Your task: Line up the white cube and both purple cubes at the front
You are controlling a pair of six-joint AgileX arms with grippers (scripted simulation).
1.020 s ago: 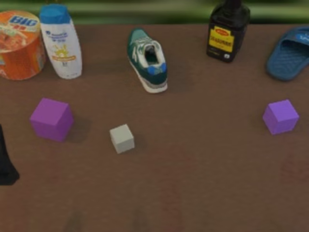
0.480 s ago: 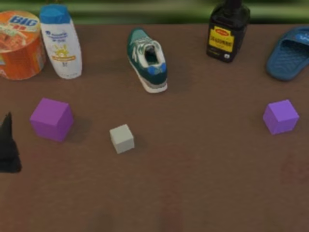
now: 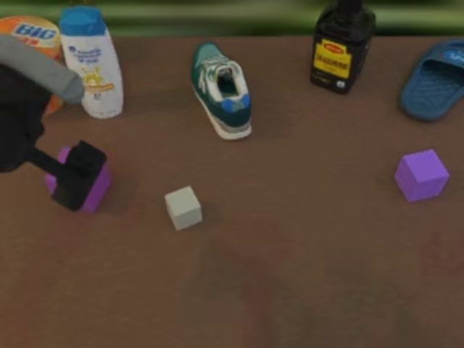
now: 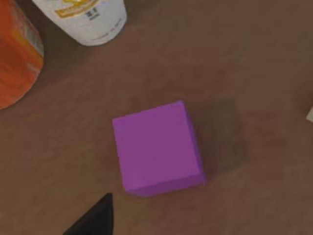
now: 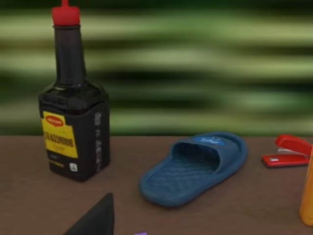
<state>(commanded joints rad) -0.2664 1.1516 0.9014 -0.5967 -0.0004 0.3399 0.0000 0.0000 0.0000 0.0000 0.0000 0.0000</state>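
Note:
The larger purple cube (image 3: 99,190) sits at the table's left, and my left gripper (image 3: 78,176) hovers right above it, covering most of it. In the left wrist view this purple cube (image 4: 156,147) lies free on the wood with one dark fingertip (image 4: 97,219) beside it; the gripper is open and holds nothing. The white cube (image 3: 183,207) rests a little right of it. The smaller purple cube (image 3: 421,175) stands at the far right. My right arm is outside the top view; its fingertip (image 5: 97,218) shows, open, near the sauce bottle and slipper.
Along the back stand an orange noodle cup (image 3: 25,32), a white bottle (image 3: 94,69), a green sneaker (image 3: 223,90), a dark sauce bottle (image 3: 342,47) and a blue slipper (image 3: 435,80). A red stapler (image 5: 288,152) lies beyond the slipper.
My left arm has swung in from the table's left edge to above the larger purple cube. None of the cubes has moved.

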